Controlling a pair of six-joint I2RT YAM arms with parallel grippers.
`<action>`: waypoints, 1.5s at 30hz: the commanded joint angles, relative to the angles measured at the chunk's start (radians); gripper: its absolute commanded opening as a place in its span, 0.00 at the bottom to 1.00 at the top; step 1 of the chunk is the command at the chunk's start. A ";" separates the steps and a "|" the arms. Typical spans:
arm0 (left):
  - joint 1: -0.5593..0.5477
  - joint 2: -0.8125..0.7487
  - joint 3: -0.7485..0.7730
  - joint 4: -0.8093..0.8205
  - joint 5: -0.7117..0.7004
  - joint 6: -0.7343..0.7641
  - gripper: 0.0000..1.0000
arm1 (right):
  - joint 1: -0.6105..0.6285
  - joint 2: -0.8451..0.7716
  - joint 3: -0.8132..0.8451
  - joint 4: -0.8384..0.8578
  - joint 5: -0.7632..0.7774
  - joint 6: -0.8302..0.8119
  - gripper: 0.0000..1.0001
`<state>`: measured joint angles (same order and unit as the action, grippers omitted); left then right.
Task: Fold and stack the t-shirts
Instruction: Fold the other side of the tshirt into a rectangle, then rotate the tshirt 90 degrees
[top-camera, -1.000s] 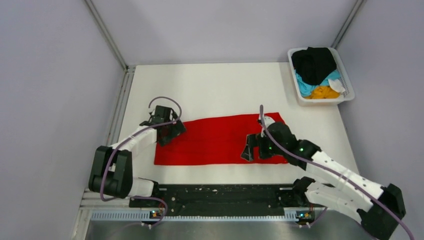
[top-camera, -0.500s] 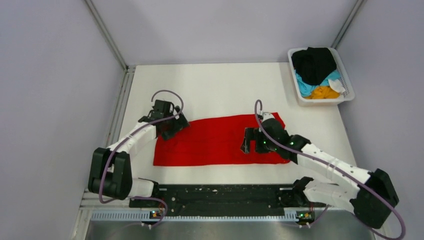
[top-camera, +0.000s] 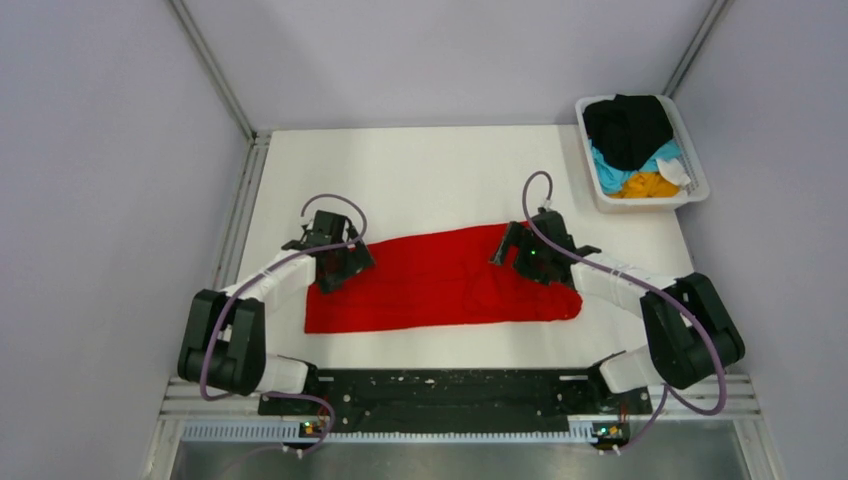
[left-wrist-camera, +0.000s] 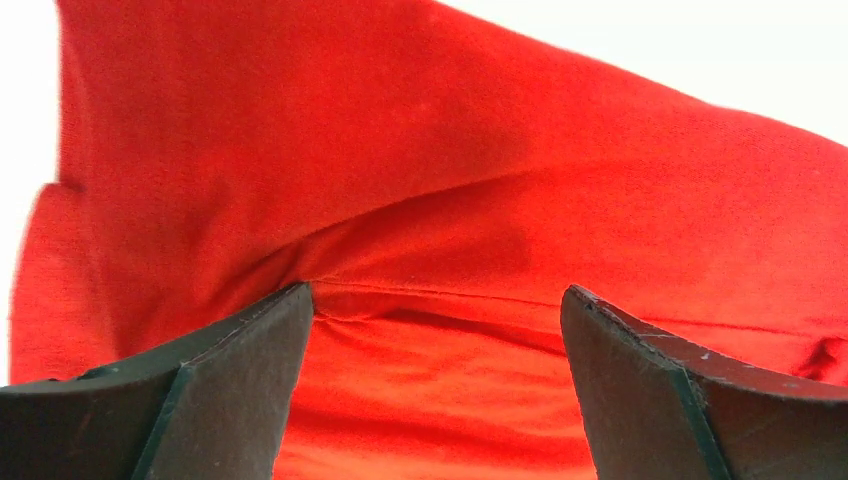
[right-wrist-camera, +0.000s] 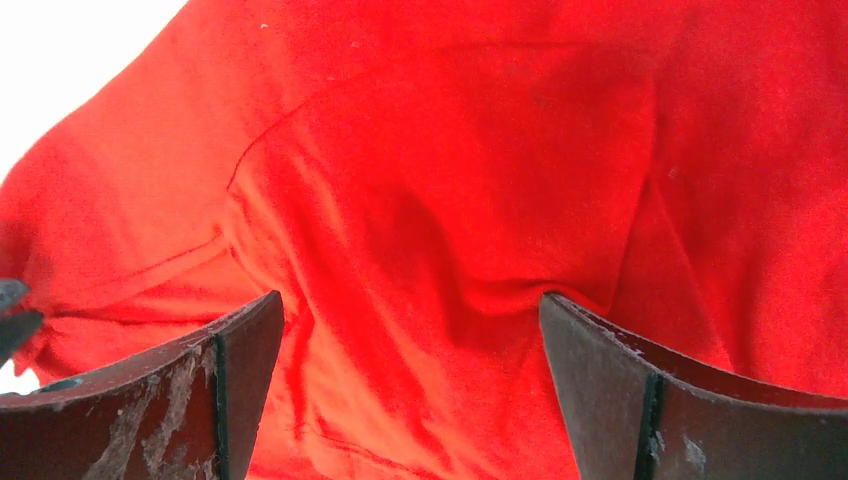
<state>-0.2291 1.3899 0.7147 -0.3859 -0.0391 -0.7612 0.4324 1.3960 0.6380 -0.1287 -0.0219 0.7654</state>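
Observation:
The red t-shirt (top-camera: 430, 280) lies spread as a long band across the middle of the table. My left gripper (top-camera: 340, 262) is open over its far left corner, jaws wide, with red cloth (left-wrist-camera: 440, 200) and a fold seam between them. My right gripper (top-camera: 520, 255) is open on the shirt's far right part, fingers pressing into wrinkled red cloth (right-wrist-camera: 420, 230). A black t-shirt (top-camera: 628, 128), a light blue one (top-camera: 606, 170) and an orange-yellow one (top-camera: 645, 184) lie piled in the basket.
A white plastic basket (top-camera: 697, 182) stands at the far right corner of the white table (top-camera: 420, 170). Grey walls close in the left, back and right sides. A black rail (top-camera: 440, 385) runs along the near edge.
My right arm has swung away from the near side to the shirt's far right part, and the right end of the shirt has bunched and rounded. My left gripper shifted slightly.

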 joint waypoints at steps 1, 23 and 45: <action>0.031 0.005 0.046 -0.097 -0.269 0.007 0.99 | -0.058 0.127 -0.006 0.023 0.045 0.001 0.99; 0.215 0.110 0.230 -0.094 -0.025 0.055 0.97 | -0.194 0.406 0.320 -0.044 0.025 -0.130 0.99; -0.088 0.257 0.205 0.008 0.092 0.182 0.99 | -0.197 0.571 0.599 -0.137 -0.031 -0.354 0.99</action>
<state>-0.3241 1.6161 0.9905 -0.3641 0.1154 -0.5655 0.2504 1.8935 1.2026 -0.1871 -0.0879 0.4622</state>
